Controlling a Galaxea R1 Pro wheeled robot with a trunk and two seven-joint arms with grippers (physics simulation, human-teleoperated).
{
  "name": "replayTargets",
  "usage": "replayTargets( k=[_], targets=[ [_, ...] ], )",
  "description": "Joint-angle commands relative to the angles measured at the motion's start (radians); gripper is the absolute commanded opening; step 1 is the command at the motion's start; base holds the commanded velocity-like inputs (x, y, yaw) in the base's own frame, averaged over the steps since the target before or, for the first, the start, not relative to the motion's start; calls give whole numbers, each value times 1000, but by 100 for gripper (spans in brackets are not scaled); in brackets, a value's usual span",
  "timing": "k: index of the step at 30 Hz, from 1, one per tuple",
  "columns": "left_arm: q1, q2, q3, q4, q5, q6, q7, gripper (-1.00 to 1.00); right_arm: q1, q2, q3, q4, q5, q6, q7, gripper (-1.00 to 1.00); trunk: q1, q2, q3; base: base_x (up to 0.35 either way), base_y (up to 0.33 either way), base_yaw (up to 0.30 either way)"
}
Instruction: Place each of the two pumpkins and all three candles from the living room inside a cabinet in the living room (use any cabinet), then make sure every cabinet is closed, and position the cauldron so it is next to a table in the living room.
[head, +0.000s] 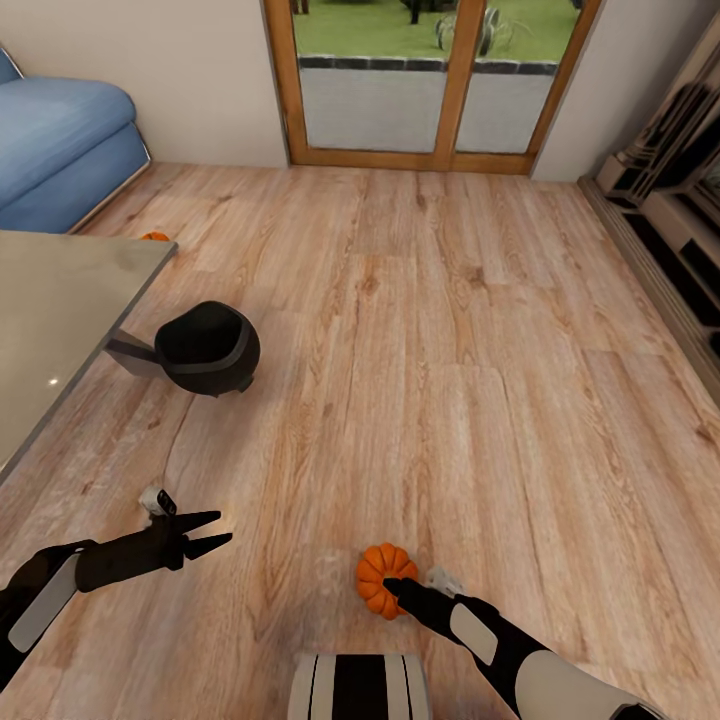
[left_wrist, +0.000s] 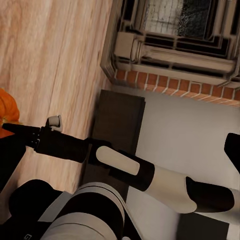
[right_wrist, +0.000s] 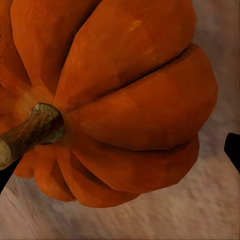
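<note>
Right gripper: low over the floor, close in front of the robot's base, its dark fingers reaching onto the near pumpkin. In the right wrist view a fingertip shows at either edge of the fruit, so the jaws are spread around it; I cannot tell whether they are pressing on it.
Near pumpkin: small, orange and ribbed, sitting on the wooden floor. Its brown stem points sideways toward the wrist camera.
Left gripper: hanging above the floor off to the left, jaws parted with nothing between them, well apart from the pumpkin.
Cauldron: black round pot on the floor, farther out on the left, its wide mouth facing up. The inside looks dark and I see nothing in it. It lies just beside the table's edge and a slanted table leg.
Table: glossy grey-beige top along the left side.
Second pumpkin: only a sliver of orange peeks out on the floor past the table's far corner.
Sofa: blue, in the far left corner.
Fireplace: dark, along the right wall, well clear of both arms.
Glass doors: wood-framed, at the far wall, grass outside.
</note>
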Motion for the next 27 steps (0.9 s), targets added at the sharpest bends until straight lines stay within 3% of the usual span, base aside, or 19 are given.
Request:
replayTargets(
  k=[1,10,17,27],
  targets=[
    [0,1,-3,0,4,8,-2,100,0,-1,0,4,10,-2,-9,100,0,0,-1,0,0,0],
    [0,0,-4,0,3,8,-2,100,0,-2,3,2,16,-39,5,100,0,0,-1,0,0,0],
    [0,0,-5,0,1,8,-2,100,0,-2,10,8,88,-70,83,100,0,0,-1,0,0,0],
    [0,0,-7,0,3,8,-2,100,0,-1,10,12,94,-71,92,100,0,0,-1,19,7,0]
  ],
)
